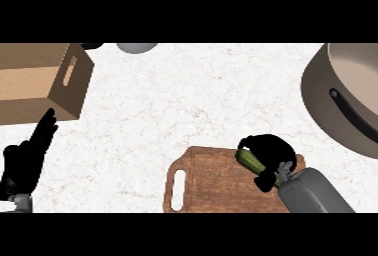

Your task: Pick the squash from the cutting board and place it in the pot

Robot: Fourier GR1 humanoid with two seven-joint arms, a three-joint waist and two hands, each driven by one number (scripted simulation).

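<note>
White marbled counter (pixel 184 100) carries everything, so take the cutting board (pixel 214 185) as your landmark. Your right hand (pixel 269 152) is curled round the green squash (pixel 249 161) over the board's far right corner. The pot (pixel 347 100) sits well beyond it, up and right. Only part of the squash is enclosed, so it may tilt out mid-carry or catch the pot's rim. Your left hand (pixel 26 155) rests open, far left.

The right hand (pixel 272 152), at five o'clock, curls its fingers closed around something, grey forearm behind it. The left hand (pixel 26 157) rests at eight o'clock, fingers straight, pointing toward one o'clock.
</note>
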